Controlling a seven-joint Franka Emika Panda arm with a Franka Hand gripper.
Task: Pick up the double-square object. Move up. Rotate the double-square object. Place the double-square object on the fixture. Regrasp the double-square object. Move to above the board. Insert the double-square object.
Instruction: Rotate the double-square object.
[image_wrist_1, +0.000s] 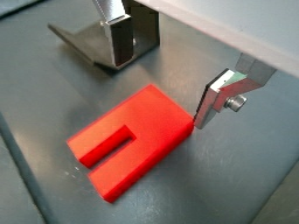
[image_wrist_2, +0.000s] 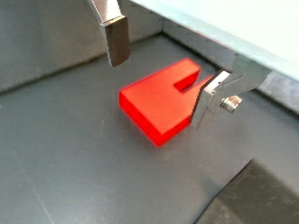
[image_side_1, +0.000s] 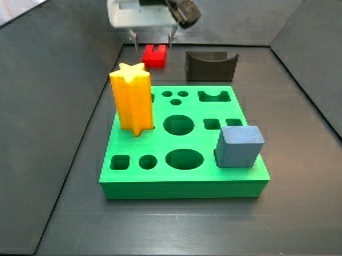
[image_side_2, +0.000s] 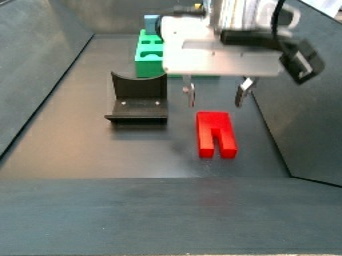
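glossy red double-square object (image_side_2: 218, 134) (grooved) beneath spread gripper (image_side_2: 215, 94).

Gripper (image_side_2: 215, 94) pointing straight down in the upper middle of a side view, under a white wrist block. Jaws standing wide apart, nothing between them. Two silver fingers (image_wrist_2: 114, 35) with dark pads visible in both wrist views, one finger (image_wrist_1: 219, 98) just beside a red piece.

My gripper (image_side_2: 215, 95), white-bodied with silver fingers.
I saw flat silver finger plates (image_wrist_1: 216, 98) with dark pads, a round screw (image_wrist_2: 232, 103) on one, and a black cable (image_side_2: 297, 57) by the white housing.
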